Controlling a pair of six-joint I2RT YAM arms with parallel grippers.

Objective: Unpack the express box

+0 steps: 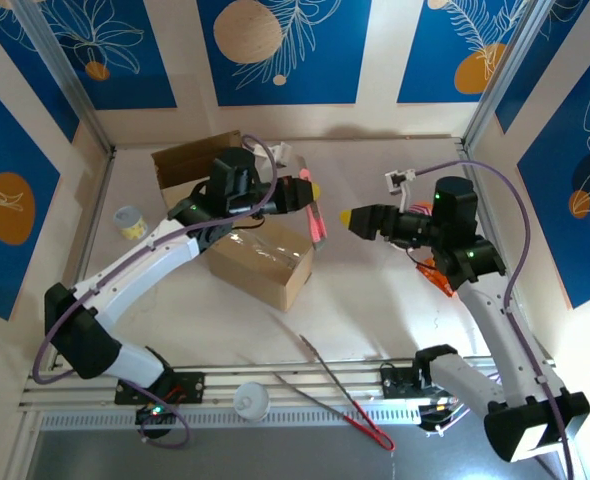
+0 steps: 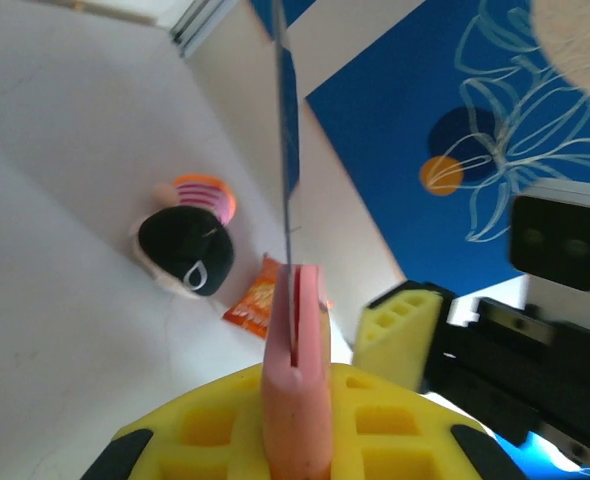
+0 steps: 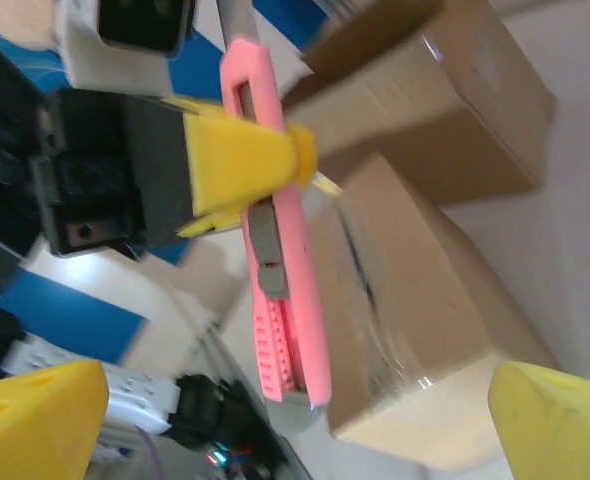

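The left gripper [image 1: 312, 190] is clamped on a pink utility knife [image 1: 317, 220], blade extended. Just beside the knife, the right gripper [image 1: 347, 217] stands wide open and empty. A taped cardboard box [image 1: 262, 262] lies just below the knife.

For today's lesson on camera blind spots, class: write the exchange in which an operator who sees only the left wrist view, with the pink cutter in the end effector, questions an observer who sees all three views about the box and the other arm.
Operator: The pink cutter is clamped in the left end effector, but I see no box. Where is it?
Observer: In the top view, a taped cardboard box lies on the table just below the cutter.
Operator: How does the right end effector stand?
Observer: Wide open, pointing at the cutter without touching it.
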